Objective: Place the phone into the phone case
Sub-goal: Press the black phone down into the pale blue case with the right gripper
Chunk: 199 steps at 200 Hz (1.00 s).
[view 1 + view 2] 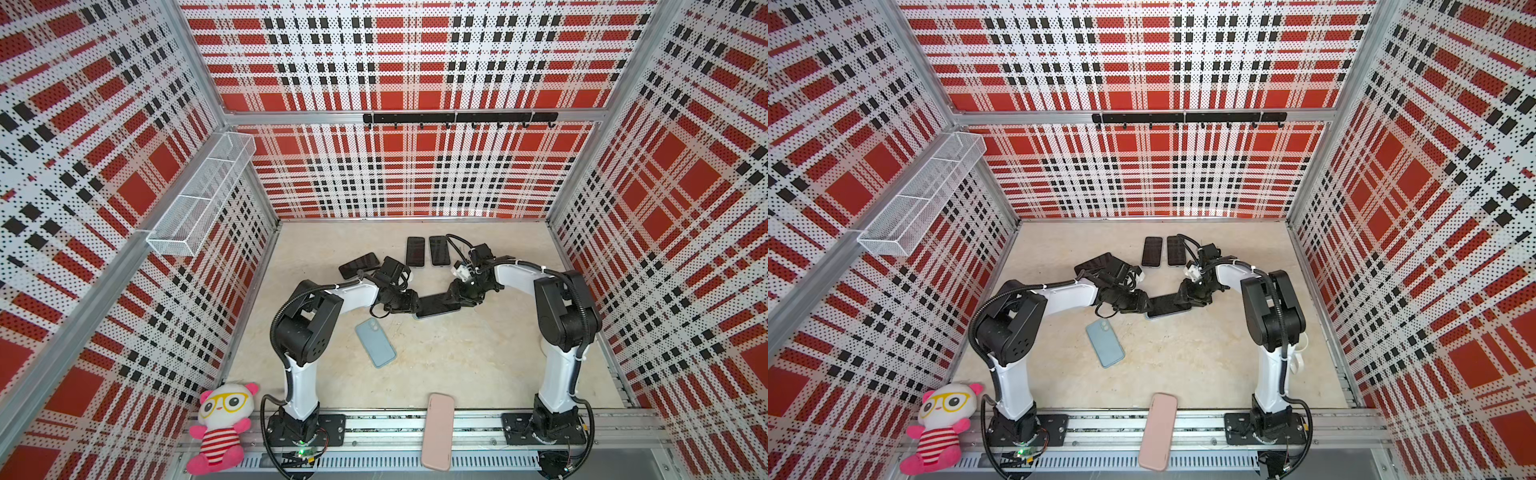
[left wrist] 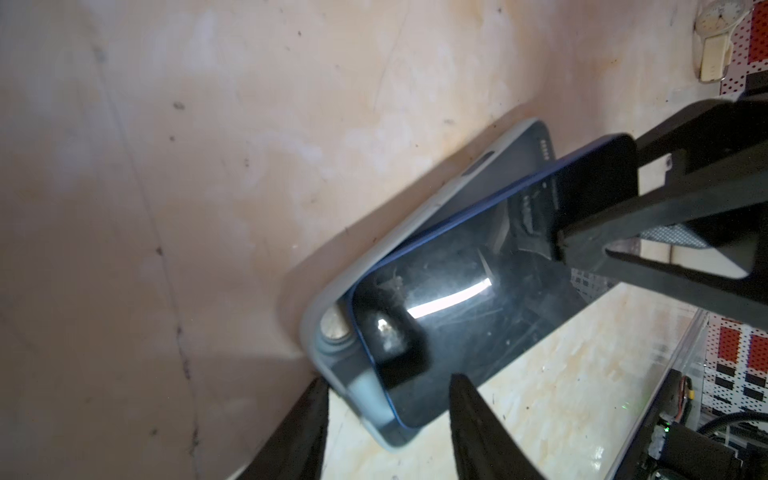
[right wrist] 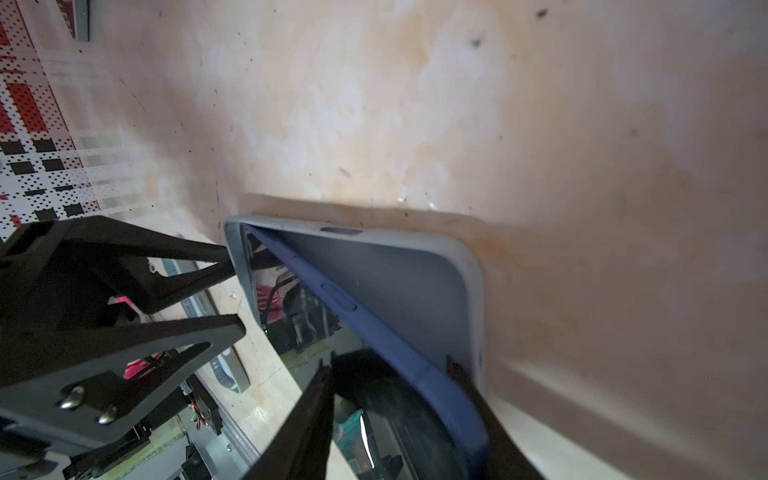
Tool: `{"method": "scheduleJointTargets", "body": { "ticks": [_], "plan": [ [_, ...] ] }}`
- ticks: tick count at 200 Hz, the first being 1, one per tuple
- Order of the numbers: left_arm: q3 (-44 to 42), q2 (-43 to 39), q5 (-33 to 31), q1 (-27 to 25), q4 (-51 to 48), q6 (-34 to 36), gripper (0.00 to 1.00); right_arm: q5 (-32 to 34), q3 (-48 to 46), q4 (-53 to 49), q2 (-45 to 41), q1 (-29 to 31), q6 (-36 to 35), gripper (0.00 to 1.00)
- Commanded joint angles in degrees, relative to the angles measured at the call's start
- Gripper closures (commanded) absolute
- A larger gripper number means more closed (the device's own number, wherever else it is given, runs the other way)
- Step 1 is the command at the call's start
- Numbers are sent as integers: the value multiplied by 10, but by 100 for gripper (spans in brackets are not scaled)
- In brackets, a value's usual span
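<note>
phone (image 2: 478, 291) sits mid desk (image 1: 457, 361), end by left gripper (image 2: 387, 378) tucked into phone case (image 2: 494, 178), end by right gripper (image 3: 390, 365) riding high (edge looks skewed off the rim). Both jaws parted astride it, no visible pinch. Square it up first, then press the high end down.

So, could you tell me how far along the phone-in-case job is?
Done: the phone rests on the open case, screen up. In hand: it sits tilted, the end by the right gripper raised off the case floor, with the left gripper and right gripper open around its ends. Left: press it down until it sits flush inside.
</note>
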Motion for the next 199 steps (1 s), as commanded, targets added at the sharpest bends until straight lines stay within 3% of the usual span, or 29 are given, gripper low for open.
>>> {"method": "scheduleJointTargets", "body": {
  "ticks": [1, 58, 104, 126, 151, 199],
  "plan": [
    [-4, 26, -14, -1, -6, 10, 49, -40, -1, 2, 28, 42, -43, 56],
    [-4, 40, 4, 13, -1, 7, 49, -53, -34, 46, 10, 55, -66, 56],
    [-4, 38, -3, 12, -4, 8, 52, -22, -54, 85, -5, 52, 27, 56],
    [-2, 29, -18, 10, -10, 10, 57, -7, -62, 98, -23, 52, 67, 51],
    [1, 27, -38, 9, -20, 10, 62, 3, -57, 83, -42, 51, 74, 42],
    [6, 38, -57, 8, -30, 27, 64, 82, -24, -16, -64, 52, 36, 38]
  ]
}}
